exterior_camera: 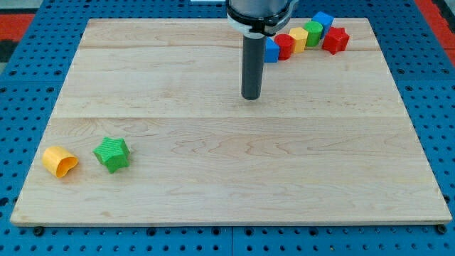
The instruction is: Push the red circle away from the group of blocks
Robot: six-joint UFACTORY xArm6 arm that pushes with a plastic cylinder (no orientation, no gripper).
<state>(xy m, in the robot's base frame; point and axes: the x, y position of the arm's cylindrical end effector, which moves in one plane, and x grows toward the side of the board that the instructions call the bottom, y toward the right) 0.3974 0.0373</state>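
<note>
Red circle [285, 45]: near the view's top, in a row of touching blocks between a blue block [271, 51] and a yellow block [298, 38]; then green block [313, 32], blue cube [323, 20], red star [335, 40]. My tip [252, 97]: a bare rod with no jaws, on the wooden board [227, 163], below-left of the red circle, apart. Bottom left: yellow block [60, 161], green star [112, 153].

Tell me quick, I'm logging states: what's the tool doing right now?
My tip: a bare rod, holding nothing, touching no block, just below-left of the red circle in the group at the view's top.
</note>
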